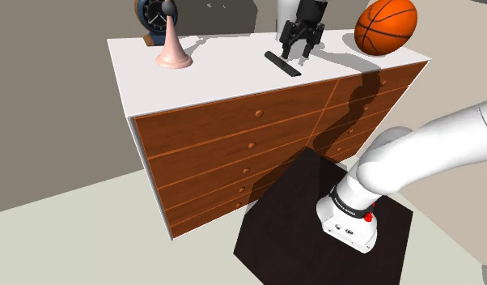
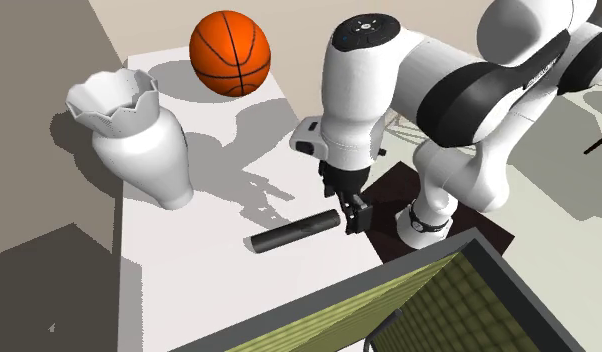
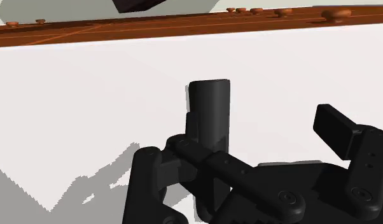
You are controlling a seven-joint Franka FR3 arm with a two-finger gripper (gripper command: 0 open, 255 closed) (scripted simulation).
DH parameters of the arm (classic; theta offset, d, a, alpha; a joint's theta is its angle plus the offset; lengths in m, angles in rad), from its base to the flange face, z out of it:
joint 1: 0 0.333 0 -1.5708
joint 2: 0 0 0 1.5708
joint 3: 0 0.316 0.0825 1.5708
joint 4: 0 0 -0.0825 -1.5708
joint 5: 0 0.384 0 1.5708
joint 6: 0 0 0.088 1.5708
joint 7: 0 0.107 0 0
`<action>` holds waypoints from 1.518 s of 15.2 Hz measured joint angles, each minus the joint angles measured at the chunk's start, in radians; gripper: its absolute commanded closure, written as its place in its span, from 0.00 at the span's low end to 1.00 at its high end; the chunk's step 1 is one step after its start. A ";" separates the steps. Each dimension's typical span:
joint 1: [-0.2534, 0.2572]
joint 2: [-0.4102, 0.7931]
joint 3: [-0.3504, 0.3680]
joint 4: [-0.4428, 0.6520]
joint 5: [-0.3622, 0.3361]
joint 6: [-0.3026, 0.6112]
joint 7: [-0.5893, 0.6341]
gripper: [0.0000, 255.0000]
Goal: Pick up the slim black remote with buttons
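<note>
In the shoulder view the slim black remote (image 1: 283,64) lies flat on the dresser's white top (image 1: 209,81), and the gripper (image 1: 301,48) hangs close above it with fingers spread, so I judge this to be the approach, with nothing grasped yet. In the second exterior view the gripper stands at the remote's end nearest the arm, well apart from the vase (image 2: 139,140) and basketball (image 2: 229,52); the next move calls for lowering the fingers astride the narrow body, then closing. In the wrist view the remote lies untouched, and no brand or lettering can be read.
</note>
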 measured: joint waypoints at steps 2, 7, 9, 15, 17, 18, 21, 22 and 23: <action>-0.010 0.069 -0.025 0.039 0.010 0.032 -0.003 0.00; -0.027 0.166 -0.066 0.090 0.029 0.079 -0.016 0.00; -0.028 0.165 -0.067 0.065 0.029 0.104 -0.017 0.00; -0.029 0.167 -0.069 0.006 0.029 0.165 -0.020 1.00; -0.030 0.165 -0.070 0.007 0.027 0.166 -0.020 1.00; -0.030 0.166 -0.070 0.008 0.027 0.166 -0.020 1.00; -0.030 0.165 -0.070 0.007 0.028 0.166 -0.020 1.00; -0.030 0.165 -0.070 0.006 0.028 0.167 -0.020 1.00; -0.030 0.165 -0.070 0.006 0.028 0.167 -0.020 1.00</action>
